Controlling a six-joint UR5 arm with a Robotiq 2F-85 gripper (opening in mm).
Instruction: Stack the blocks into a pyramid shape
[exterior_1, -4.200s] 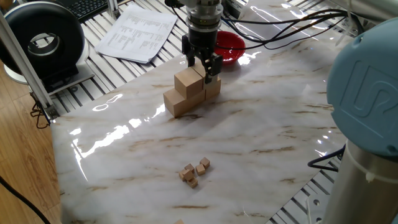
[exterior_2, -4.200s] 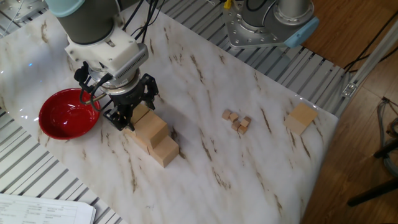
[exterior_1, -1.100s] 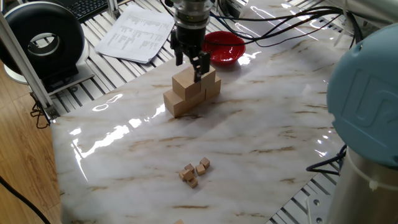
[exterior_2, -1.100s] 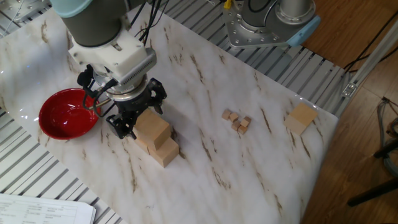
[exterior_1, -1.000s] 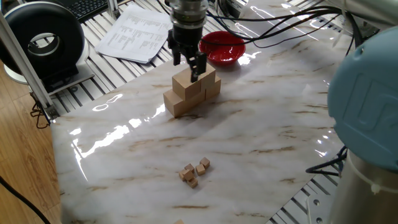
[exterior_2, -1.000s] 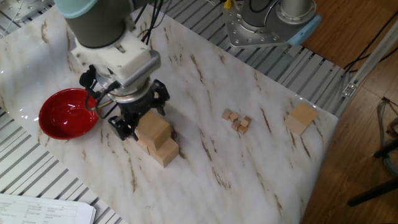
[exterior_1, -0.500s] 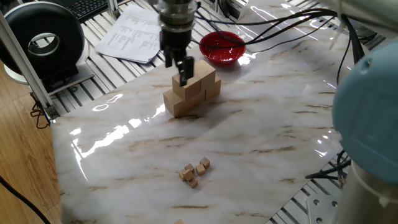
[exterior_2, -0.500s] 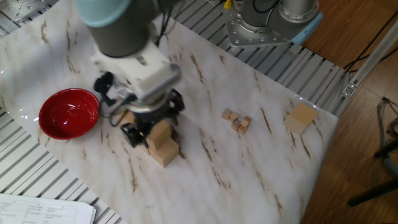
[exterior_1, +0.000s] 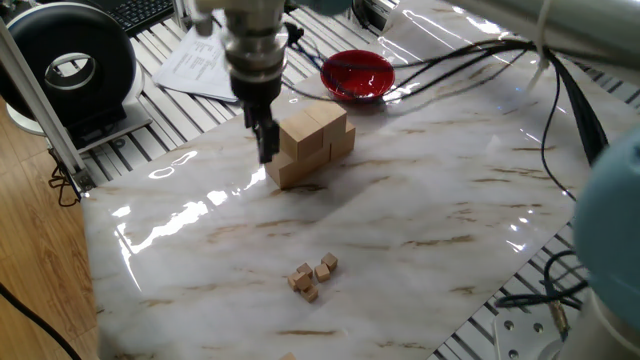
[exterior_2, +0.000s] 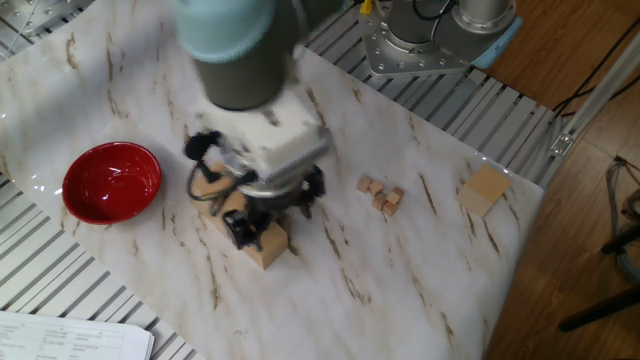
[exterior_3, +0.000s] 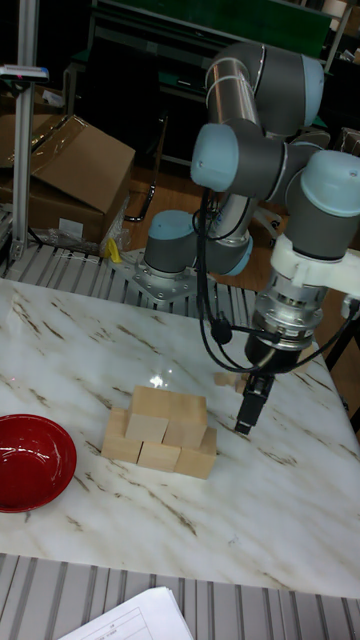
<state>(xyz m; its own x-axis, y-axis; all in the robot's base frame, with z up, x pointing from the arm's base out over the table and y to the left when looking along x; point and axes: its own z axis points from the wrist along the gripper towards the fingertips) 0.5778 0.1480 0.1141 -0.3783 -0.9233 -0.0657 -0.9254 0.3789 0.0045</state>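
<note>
gripper (exterior_3: 247, 415): beside the stack, off its end farthest from the bowl; hangs well above the surface, apart from the blocks.
jaws: nothing held; appear close together in the tall view, but motion blur in both fixed views, so cannot tell if open or closed.
stack (exterior_3: 160, 431): large tan blocks on the marble surface (exterior_1: 420, 200), near the bowl; bottom row plus two blocks above, stepped; no single top block visible, so the pyramid looks unfinished.
spare block (exterior_2: 485, 190): one large block lies alone at the surface edge, well apart from the stack, past the small cubes.
small cubes (exterior_1: 313, 275): tiny cluster between stack and spare block; not task blocks.
bowl (exterior_2: 111, 183): red, empty, beside the stack's far end.
step (judgement): stack released, arm likely free to go for the spare block as the cap.
risk 1: gripper is just beside the stack; a low sideways sweep toward the stack could clip the end block and shift the rows.
risk 2: spare block sits at the very edge; an off-centre grasp could push it off the surface.
risk 3: route from stack to spare block passes the small cubes; a low pass could scatter them.
risk 4: upper blocks look slightly uneven; an off-centre cap could tip.
</note>
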